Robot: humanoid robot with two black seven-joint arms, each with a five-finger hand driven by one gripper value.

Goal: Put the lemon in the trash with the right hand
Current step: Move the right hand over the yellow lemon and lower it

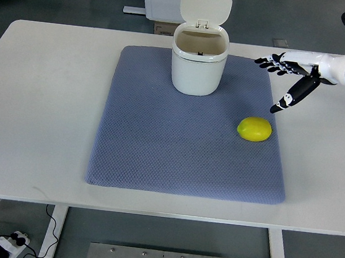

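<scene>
The right hand (289, 77) reaches in from the right edge above the white counter (46, 90), its fingers (273, 64) spread and its thumb angled downward, with nothing in its grip; the lemon (254, 129) lies on the blue-grey mat (182, 149) just below and slightly left of the thumb tip, not touching it; the white trash bin (198, 60), its lid flipped up, stands on the mat well to the hand's left; no legible writing or brand shows on bin, mat or arm.

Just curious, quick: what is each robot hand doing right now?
Right hand: open, holding nothing, above the lemon.
Left hand: not in view.
</scene>
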